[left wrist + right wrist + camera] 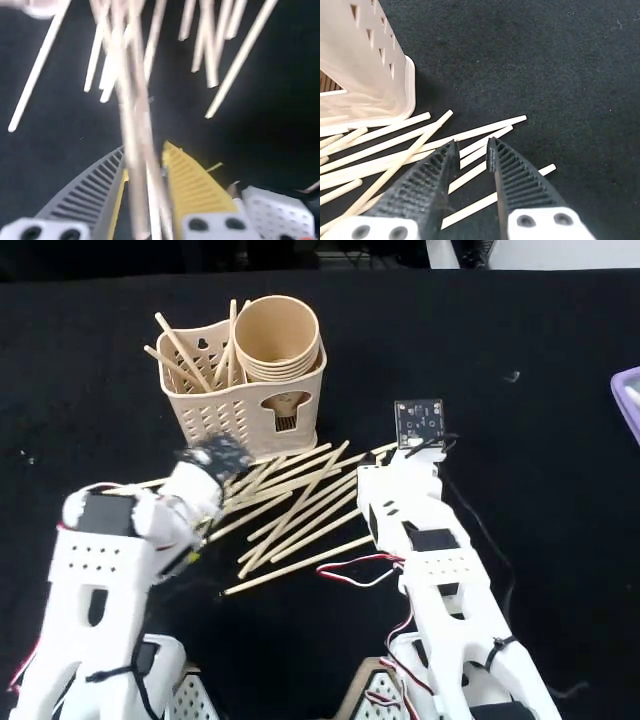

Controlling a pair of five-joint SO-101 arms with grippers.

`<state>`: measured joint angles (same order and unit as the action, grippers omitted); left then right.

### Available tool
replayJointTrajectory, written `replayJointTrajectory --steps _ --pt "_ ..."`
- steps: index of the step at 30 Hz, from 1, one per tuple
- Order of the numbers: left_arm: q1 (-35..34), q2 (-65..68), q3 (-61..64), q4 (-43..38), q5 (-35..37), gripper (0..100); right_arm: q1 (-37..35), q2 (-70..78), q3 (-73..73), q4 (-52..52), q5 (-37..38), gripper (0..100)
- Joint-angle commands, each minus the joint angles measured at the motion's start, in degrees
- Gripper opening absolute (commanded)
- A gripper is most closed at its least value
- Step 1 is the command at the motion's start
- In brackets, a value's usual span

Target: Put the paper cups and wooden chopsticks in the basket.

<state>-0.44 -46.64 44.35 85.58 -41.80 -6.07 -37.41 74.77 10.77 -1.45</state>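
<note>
A beige basket stands at the back of the black table with a stack of paper cups and several wooden chopsticks in it. More chopsticks lie in a loose pile in front of it. My left gripper is partly open around a few chopsticks at the pile's left end. My right gripper hangs over the pile's right ends, slightly open with nothing between its fingers. The basket's corner is close beside it.
A purple container sits at the table's right edge. Red and white cables run beside the right arm's base. Bare black cloth lies to the right of the pile.
</note>
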Motion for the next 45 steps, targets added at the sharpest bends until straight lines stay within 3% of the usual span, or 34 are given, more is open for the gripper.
replayJointTrajectory --steps 1,8,17,25,33,39,45 --pt "-7.5 -0.8 -0.7 -0.5 -5.9 13 1.1 -2.0 -0.2 -1.2 0.0 10.2" --pt "-9.6 -1.2 2.1 -0.9 -8.2 13 1.1 -2.0 -0.2 -1.1 0.0 10.2" --pt "-9.8 -1.2 4.1 -6.9 9.3 13 -4.6 -2.0 -0.9 3.1 1.1 10.6" --pt "-17.6 -1.3 8.9 -17.7 24.0 13 -18.4 -2.0 -3.3 14.3 15.5 26.6" --pt "-27.4 -1.3 16.0 -28.2 32.3 13 -23.9 -2.0 -6.2 35.1 42.6 26.0" --pt "-29.6 -1.0 22.5 -38.0 42.5 13 -24.4 -1.9 -6.0 38.2 47.9 26.2" --pt "-29.4 -1.2 27.8 -42.5 42.6 13 -24.0 4.4 -6.6 35.5 50.5 26.2"
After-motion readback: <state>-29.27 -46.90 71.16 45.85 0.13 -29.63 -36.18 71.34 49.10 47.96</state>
